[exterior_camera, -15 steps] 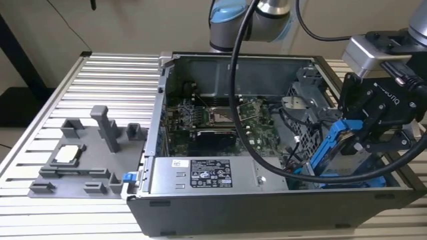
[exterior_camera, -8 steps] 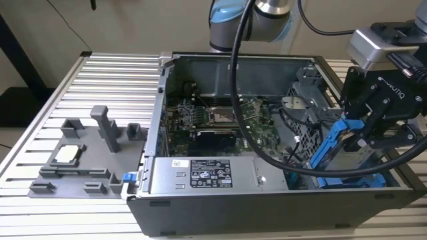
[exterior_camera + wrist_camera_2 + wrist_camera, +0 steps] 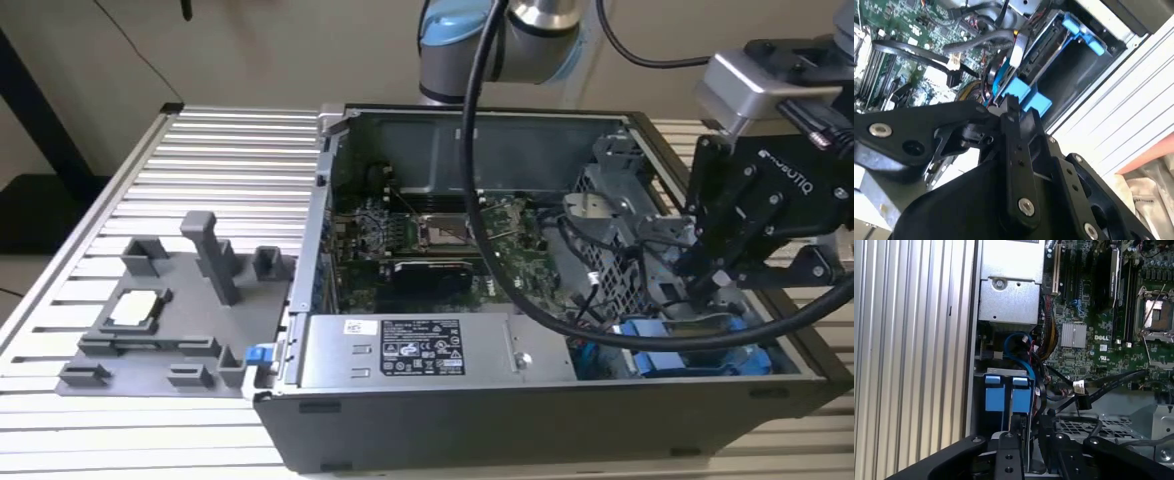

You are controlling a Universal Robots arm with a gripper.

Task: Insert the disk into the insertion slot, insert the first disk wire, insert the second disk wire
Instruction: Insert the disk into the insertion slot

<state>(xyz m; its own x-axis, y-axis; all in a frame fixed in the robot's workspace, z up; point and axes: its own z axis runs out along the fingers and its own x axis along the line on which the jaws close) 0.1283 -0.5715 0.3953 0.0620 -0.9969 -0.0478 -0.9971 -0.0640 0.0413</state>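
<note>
Currently, the jaws point down into the open computer case (image 3: 534,425), and they are partly open. Note that the gripper touches, or sits just beside, the blue carrier tabs (image 3: 995,396) at the near end of the disk (image 3: 1041,52). Judge the disk to lie directly ahead of the jaws, apparently standing on edge inside the insertion slot (image 3: 1079,75), with its long axis running away from the gripper along the slot. Locate the slot in the case corner at the exterior view's right, beside the power-supply box (image 3: 416,350). Observe the black cables (image 3: 1081,400) lying loose over the motherboard (image 3: 1114,360) near the slot. Whether any is plugged into the disk is not visible.
</note>
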